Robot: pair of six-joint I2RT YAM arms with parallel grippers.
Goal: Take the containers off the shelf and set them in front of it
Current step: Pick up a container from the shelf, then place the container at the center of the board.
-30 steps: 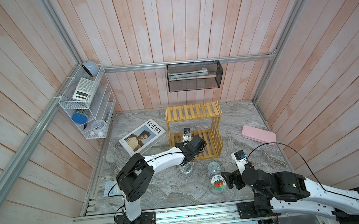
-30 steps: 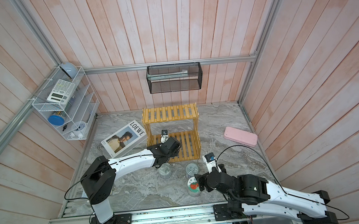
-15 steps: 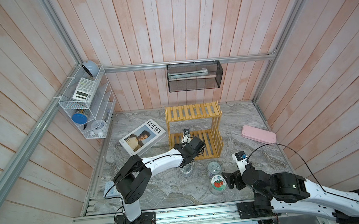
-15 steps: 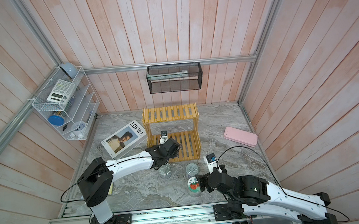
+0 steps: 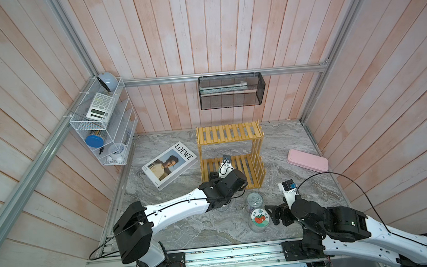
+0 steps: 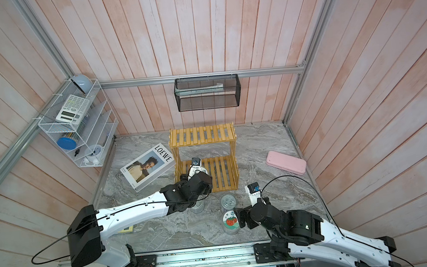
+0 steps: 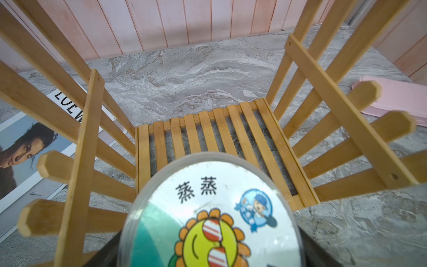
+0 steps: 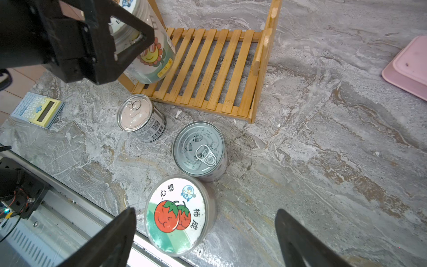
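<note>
The yellow slatted shelf (image 5: 229,133) stands at the back middle in both top views. My left gripper (image 7: 212,254) is shut on a clear jar with a sunflower lid (image 7: 212,208). The right wrist view shows this jar (image 8: 152,55) tilted at the front left corner of the shelf's lower tier (image 8: 208,69). Two silver tins (image 8: 135,113) (image 8: 198,148) and a tomato-lid jar (image 8: 176,212) stand on the table in front of the shelf. My right gripper (image 8: 205,231) is open, with the tomato-lid jar low between its fingers, untouched.
A LOEWE book (image 5: 169,165) lies left of the shelf and a pink case (image 5: 307,160) lies to its right. A small calculator (image 8: 38,109) sits at the front left. A white wire rack (image 5: 102,127) and a black mesh basket (image 5: 231,91) hang on the walls. A metal rail (image 5: 216,253) runs along the front.
My left arm has risen, bringing the sunflower-lid jar to the lower tier's front edge. The right arm has not moved.
</note>
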